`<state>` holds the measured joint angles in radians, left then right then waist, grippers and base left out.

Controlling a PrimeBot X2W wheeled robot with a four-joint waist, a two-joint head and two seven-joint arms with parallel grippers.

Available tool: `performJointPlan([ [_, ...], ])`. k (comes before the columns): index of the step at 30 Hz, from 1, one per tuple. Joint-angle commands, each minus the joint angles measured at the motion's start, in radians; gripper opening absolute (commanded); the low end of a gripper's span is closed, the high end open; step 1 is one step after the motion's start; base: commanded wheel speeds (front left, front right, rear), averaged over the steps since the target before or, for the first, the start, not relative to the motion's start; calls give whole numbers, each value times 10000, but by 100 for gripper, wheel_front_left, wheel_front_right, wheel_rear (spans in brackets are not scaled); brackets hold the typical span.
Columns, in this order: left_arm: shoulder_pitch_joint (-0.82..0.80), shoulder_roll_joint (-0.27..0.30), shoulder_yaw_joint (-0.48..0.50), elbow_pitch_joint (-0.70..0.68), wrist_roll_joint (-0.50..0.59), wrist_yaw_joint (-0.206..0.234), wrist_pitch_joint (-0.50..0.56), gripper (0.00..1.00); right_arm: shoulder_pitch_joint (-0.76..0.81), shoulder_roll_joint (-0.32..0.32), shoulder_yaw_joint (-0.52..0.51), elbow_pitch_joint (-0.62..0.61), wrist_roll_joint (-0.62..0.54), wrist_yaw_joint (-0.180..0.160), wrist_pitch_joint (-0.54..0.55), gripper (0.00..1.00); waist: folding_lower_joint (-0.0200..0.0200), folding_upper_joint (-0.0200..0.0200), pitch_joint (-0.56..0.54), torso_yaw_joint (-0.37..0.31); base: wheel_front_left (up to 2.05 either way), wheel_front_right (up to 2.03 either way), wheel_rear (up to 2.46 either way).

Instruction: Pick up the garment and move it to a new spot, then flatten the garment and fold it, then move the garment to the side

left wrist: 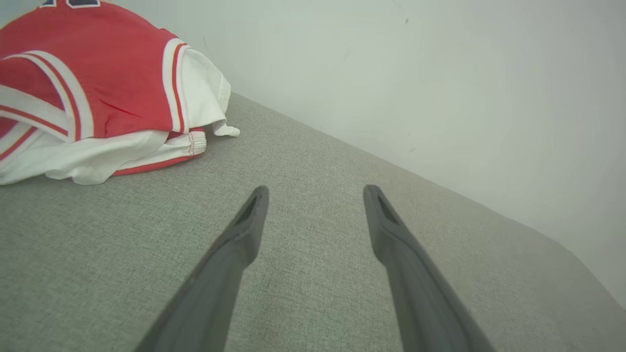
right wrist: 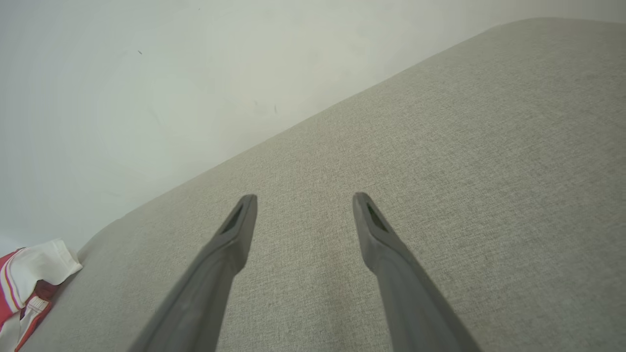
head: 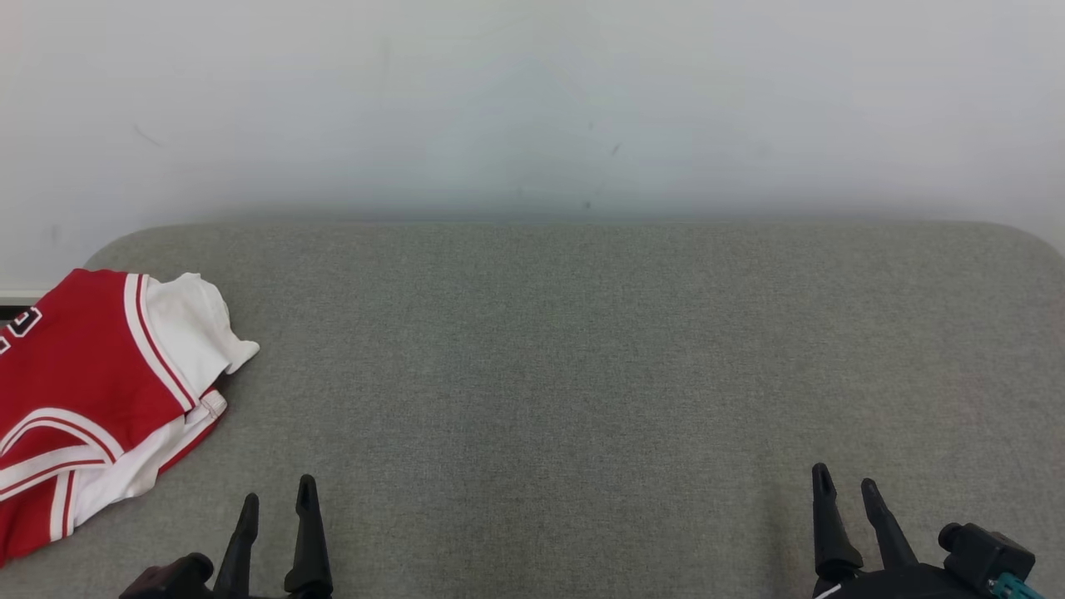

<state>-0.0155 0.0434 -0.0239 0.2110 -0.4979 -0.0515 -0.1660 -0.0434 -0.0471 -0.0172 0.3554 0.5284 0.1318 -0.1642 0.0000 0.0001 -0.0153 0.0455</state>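
The garment is a red and white jersey lying crumpled at the far left of the grey padded surface. It also fills the upper left of the left wrist view as the garment, and its edge peeks in at the lower left of the right wrist view as the garment. My left gripper stands open near the front edge, just right of the jersey and apart from it, with nothing between its fingers. My right gripper is open over bare fabric at the lower right.
A pale wall runs behind the padded surface along its far edge. The surface has rounded back corners. A wide stretch of grey fabric lies between the two grippers.
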Motion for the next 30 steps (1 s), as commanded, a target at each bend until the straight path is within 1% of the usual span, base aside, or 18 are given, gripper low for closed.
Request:
performJointPlan([
  [1, 5, 67, -24, -41, 254, 32, -90, 100, -22, -37, -31, -63, -319, -13, -96, 100, 0, -1, 2, 15, 0, 0, 0],
  [19, -10, 77, -197, 120, 1902, 91, -485, 100, 17, -42, 4, 68, -2058, -16, -503, 100, 0, -1, -9, 64, 0, 0, 0],
  [24, -8, 80, -231, 128, 2147, 107, -579, 100, 14, -42, 69, 94, -2373, -17, -593, 100, 0, -1, -20, 75, 0, 0, 0],
  [30, 13, 82, -299, 159, 2561, 126, -697, 100, 57, -43, 89, 146, -3086, -18, -677, 100, 0, -1, -44, 119, 0, 0, 0],
])
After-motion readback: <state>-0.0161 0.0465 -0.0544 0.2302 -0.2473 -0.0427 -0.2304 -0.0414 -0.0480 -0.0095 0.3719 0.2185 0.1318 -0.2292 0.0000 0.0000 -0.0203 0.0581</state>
